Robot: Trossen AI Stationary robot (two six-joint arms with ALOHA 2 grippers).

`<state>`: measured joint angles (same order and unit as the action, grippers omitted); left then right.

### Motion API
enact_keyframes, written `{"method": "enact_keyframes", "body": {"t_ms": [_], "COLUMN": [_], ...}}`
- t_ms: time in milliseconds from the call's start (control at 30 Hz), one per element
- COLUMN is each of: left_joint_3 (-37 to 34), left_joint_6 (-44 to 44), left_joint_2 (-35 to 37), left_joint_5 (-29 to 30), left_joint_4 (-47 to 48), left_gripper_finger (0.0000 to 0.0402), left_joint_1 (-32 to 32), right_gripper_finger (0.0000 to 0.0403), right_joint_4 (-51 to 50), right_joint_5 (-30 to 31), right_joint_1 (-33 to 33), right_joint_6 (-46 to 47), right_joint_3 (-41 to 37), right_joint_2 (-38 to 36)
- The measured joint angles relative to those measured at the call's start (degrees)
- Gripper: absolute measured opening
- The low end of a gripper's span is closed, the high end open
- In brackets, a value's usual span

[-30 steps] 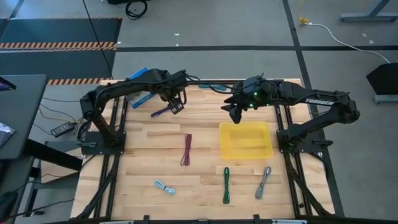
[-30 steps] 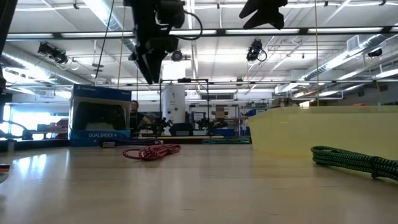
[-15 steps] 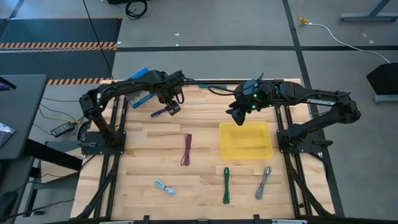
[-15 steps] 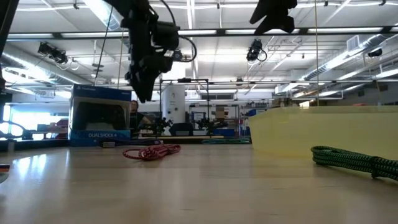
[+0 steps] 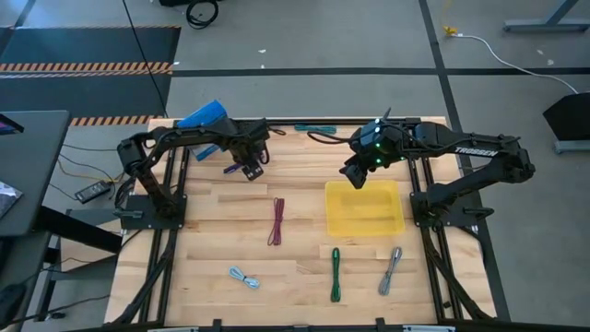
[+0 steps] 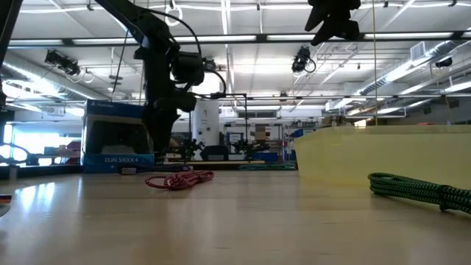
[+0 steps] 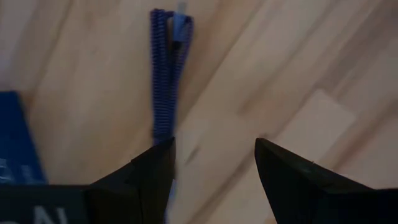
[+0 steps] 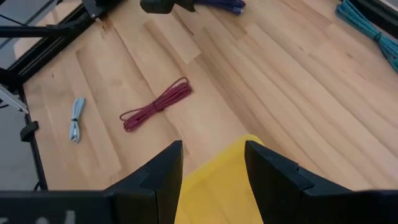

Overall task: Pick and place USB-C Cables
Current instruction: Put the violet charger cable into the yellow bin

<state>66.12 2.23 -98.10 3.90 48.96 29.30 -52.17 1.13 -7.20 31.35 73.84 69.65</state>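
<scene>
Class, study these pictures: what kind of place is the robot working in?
Probably a large industrial lab or workshop hall: long ceiling strip lights and exposed ducts overhead, hazard-striped floor marking on bare concrete, and a wooden worktable flanked by two mounted arms.

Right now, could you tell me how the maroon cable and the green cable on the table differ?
The maroon cable lies left of the yellow tray; the green cable lies on the side of the tray away from the arms. The maroon cable lies slightly slanted in the high view; the green cable lies nearly straight. Both are thin bundles lying flat on the wood, untouched by either gripper.
</scene>
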Motion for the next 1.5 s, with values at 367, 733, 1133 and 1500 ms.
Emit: {"method": "enact_keyframes", "body": {"t_ms": [367, 733, 1133, 1500], "left_joint_3": [-2.97, -9.36, -14.81, -5.23], "left_joint_6": [-8.55, -3.28, -1.72, 8.38], "left_joint_2": [0.02, 0.02, 0.33, -0.07], "left_joint_5": [2.45, 2.78, -4.42, -20.53], "left_joint_4": [-4.25, -8.95, -13.03, -10.44], "left_gripper_finger": [0.0236, 0.0257, 0.0181, 0.0021], "left_joint_1": [0.40, 3.56, 4.06, 0.46], "right_gripper_finger": [0.0179, 0.0179, 0.0179, 0.0179], "right_joint_4": [-0.38, -0.45, -0.45, -0.55], "right_joint_5": [-1.35, -2.96, -5.75, -5.71], "right_joint_1": [0.00, 0.00, 0.02, 0.00], "right_joint_6": [0.17, 0.66, 2.12, -0.34], "right_joint_3": [0.00, 0.00, 0.00, -0.02], "right_joint_2": [0.00, 0.00, 0.02, -0.25]}}
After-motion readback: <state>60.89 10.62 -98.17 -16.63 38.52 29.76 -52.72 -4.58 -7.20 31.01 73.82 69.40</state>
